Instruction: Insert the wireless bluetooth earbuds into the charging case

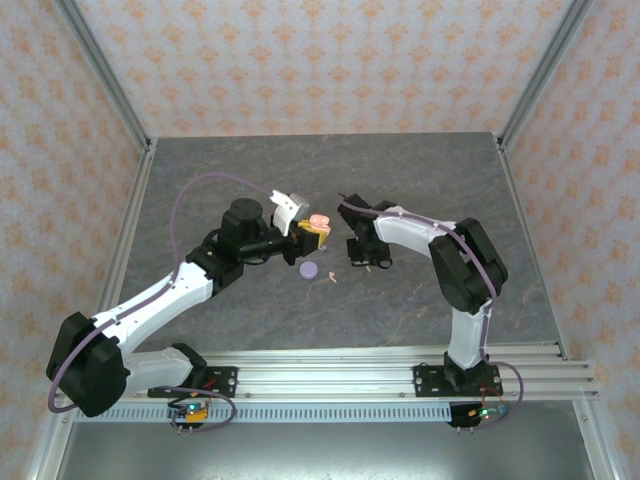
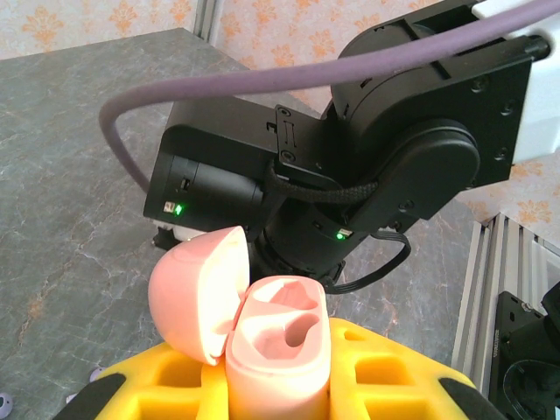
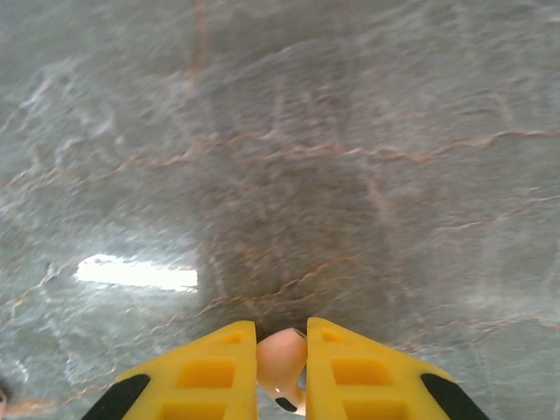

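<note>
**Arms meet near the table's centre**

Left arm reaches forward, elbow bent, the left gripper (image 2: pixel 278 376) clamped on the open pink charging case (image 2: pixel 284 324). Right arm folds inward, wrist turned down, the right gripper (image 3: pixel 280 341) pinching a pale pink earbud (image 3: pixel 282 359) over the table (image 1: pixel 250 180)

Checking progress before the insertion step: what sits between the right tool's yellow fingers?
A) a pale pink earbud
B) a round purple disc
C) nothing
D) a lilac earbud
A: the right wrist view shows a pale pink earbud clamped between the right tool's yellow fingers, while the left tool holds the open pink case.
</note>
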{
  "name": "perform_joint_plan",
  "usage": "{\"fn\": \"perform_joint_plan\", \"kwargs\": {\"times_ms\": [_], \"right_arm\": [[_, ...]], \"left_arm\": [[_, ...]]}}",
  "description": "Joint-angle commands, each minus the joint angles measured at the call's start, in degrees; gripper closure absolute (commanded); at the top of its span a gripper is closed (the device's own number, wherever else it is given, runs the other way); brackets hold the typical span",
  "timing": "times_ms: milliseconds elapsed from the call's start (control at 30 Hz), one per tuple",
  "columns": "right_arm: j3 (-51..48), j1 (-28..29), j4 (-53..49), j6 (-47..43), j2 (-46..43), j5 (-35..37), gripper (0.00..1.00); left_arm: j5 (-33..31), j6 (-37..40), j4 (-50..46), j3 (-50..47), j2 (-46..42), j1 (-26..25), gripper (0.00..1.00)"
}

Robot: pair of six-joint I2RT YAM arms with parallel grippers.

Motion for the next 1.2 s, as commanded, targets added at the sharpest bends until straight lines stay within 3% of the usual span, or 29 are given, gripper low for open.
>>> {"fn": "perform_joint_plan", "kwargs": {"times_ms": [0,367,567,1167], "right_arm": [[0.8,-1.1,0.8,3.9,0.5,4.5,0.82],[2.6,-1.5,-1.5,-3.8,-0.9,1.7,0.64],[4.0,-1.5,-3.9,-11.1,0.2,-0.4,0.63],[4.4,-1.4,-3.4,-13.4,2.6,0.6,0.64]], "left_arm": [[-1.1,0.5,0.2,-0.2,-2.0,-0.3,0.89],[-1.1,0.5,0.1,-0.2,-2.3,-0.4,0.88],[-1.2,0.4,0.2,-0.5,-2.6,-0.3,0.89],[-1.2,0.2,0.3,-0.4,-2.2,-0.3,0.88]]}}
